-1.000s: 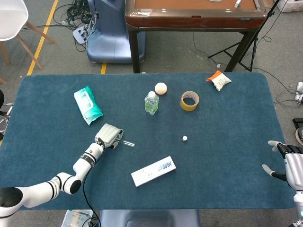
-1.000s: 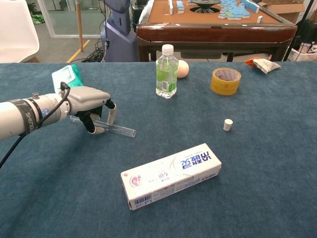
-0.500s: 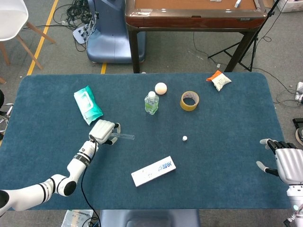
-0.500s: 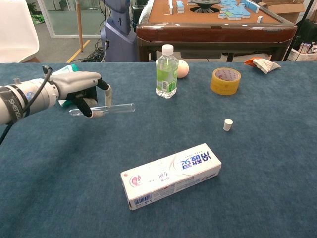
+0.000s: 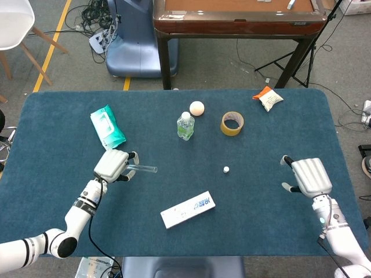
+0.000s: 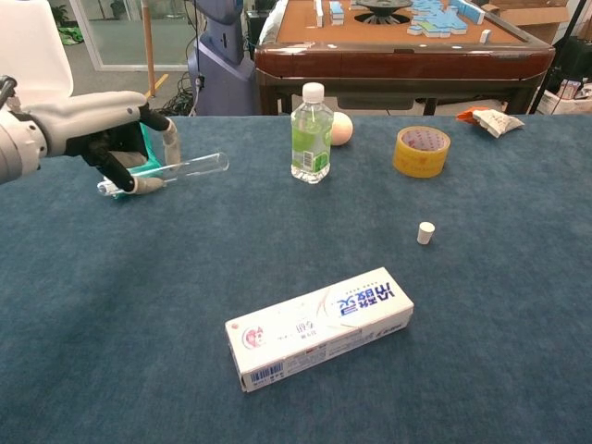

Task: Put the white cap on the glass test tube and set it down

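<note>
So the left hand (image 5: 112,164) sits at the left-center of the head view with its fingers curled around the glass test tube (image 6: 190,167), which it's holding up off the blue table mat (image 5: 272,139); in the chest view the tube runs roughly level, tilted up slightly toward its open end, which points toward the middle of the frame. The white cap (image 5: 226,169) is sitting by itself on the mat a bit right of center, well apart from both hands, and in the chest view it's at mid-right, below the roll of yellow tape (image 6: 421,151). The right hand (image 5: 309,176) only shows in the head view, over at the right side of the mat with its back to the camera and nothing in it, fingers looking loosely spread rather than balled up. Other stuff lying around: a small green bottle (image 6: 312,134) with a white lid near the top center, a pale egg-looking ball (image 5: 197,108) just behind it, a teal wipes pack (image 5: 107,128) at the upper left, a white toothpaste box (image 6: 319,327) at lower center, and an orange-and-white snack packet (image 5: 267,98) near the upper right edge of the mat.
</note>
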`<control>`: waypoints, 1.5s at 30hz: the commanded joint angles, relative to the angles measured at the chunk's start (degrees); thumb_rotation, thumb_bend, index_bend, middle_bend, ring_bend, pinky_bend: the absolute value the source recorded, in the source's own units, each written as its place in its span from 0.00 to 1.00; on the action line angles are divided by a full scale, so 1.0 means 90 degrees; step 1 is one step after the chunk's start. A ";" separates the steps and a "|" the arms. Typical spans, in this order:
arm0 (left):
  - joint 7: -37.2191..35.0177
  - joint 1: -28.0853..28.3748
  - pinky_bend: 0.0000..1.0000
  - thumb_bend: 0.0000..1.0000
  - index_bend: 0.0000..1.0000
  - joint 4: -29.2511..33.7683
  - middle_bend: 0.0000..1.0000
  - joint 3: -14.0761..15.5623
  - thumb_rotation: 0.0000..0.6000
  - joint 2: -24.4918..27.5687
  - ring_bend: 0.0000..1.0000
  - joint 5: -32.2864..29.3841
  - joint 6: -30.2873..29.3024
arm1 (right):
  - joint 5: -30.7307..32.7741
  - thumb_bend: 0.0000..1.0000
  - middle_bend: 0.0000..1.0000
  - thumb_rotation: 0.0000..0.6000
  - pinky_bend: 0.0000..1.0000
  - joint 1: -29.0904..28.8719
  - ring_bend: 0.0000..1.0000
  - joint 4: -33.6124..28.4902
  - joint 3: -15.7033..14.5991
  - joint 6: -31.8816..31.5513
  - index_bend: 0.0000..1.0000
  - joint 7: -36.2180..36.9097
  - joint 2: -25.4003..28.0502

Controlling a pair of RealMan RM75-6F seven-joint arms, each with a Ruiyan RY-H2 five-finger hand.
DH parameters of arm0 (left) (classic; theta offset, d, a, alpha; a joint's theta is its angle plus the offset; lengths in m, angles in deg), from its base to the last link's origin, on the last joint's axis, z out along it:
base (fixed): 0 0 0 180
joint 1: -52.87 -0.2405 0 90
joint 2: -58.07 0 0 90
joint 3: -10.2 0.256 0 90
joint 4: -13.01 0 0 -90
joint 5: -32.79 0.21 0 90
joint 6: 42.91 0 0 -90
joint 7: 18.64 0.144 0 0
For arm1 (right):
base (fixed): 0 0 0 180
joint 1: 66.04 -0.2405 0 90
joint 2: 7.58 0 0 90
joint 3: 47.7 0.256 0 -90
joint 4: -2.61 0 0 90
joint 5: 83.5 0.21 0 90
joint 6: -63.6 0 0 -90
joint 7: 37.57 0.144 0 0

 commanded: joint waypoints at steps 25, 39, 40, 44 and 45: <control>0.0017 -0.0193 1.00 0.34 0.65 0.0309 1.00 0.0195 1.00 0.0241 0.95 0.0055 -0.0086 | 0.2505 0.26 0.96 1.00 1.00 -0.2275 1.00 0.1871 0.0109 0.1631 0.48 -0.1491 -0.2465; -0.0045 -0.0156 1.00 0.34 0.64 0.0165 1.00 0.0205 1.00 0.0175 0.95 0.0031 0.0035 | 0.2978 0.26 0.96 1.00 1.00 -0.2720 1.00 0.2384 0.0001 0.1753 0.48 -0.1524 -0.2934; -0.0050 -0.0156 1.00 0.34 0.64 0.0159 1.00 0.0205 1.00 0.0173 0.95 0.0035 0.0037 | 0.3000 0.26 0.96 1.00 1.00 -0.2741 1.00 0.2403 -0.0004 0.1756 0.48 -0.1521 -0.2952; -0.0084 -0.0153 1.00 0.34 0.64 0.0134 1.00 0.0200 1.00 0.0160 0.95 0.0045 0.0045 | 0.3104 0.26 0.96 1.00 1.00 -0.2831 1.00 0.2472 -0.0029 0.1788 0.48 -0.1514 -0.3018; -0.0090 -0.0153 1.00 0.34 0.64 0.0127 1.00 0.0199 1.00 0.0158 0.95 0.0048 0.0045 | 0.3129 0.26 0.96 1.00 1.00 -0.2848 1.00 0.2487 -0.0036 0.1790 0.48 -0.1515 -0.3032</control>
